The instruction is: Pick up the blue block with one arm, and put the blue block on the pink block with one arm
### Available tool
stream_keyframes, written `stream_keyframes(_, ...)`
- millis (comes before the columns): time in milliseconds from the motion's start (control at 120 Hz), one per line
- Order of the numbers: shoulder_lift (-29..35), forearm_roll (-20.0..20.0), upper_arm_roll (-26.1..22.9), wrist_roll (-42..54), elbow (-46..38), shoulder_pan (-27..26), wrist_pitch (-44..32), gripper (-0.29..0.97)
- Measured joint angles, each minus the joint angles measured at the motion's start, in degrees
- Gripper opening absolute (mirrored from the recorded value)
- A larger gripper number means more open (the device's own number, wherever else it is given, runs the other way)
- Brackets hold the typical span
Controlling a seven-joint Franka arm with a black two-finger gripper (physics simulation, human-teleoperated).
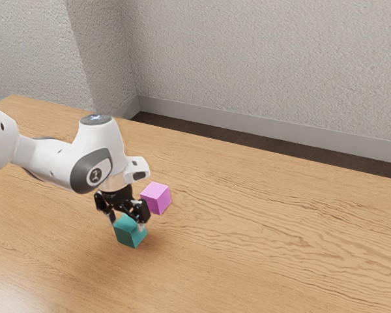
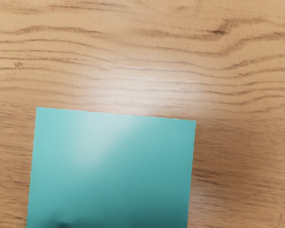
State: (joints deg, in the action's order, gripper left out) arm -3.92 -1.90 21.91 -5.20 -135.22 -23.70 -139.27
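Note:
The blue block [image 1: 131, 233], teal in colour, rests on the wooden table [image 1: 260, 215]. My gripper [image 1: 126, 218] hangs directly over it, pointing down. Its black fingers [image 1: 142, 215] stand apart at the block's top edges and are open, not pressing its sides. In the wrist view the blue block's top face [image 2: 111, 168] lies just under my hand, on wood grain. The pink block [image 1: 156, 197] sits on the table just behind the blue one, toward the exterior view's right, about one block's width away.
The white arm [image 1: 58, 160] reaches in from the exterior view's left. A grey wall [image 1: 260, 59] with a pale skirting board stands beyond the table's far edge. Bare wood stretches away to the exterior view's right.

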Motion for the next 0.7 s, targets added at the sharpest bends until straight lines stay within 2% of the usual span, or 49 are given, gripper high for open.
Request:
stream_keyframes(417, -5.5, -0.5, 0.0, 5.6, 1.7, 1.0, -2.8, 0.68)
stream_keyframes(700, -7.7, -3.2, -0.6, 7.7, 2.7, 1.0, -3.9, 0.68)
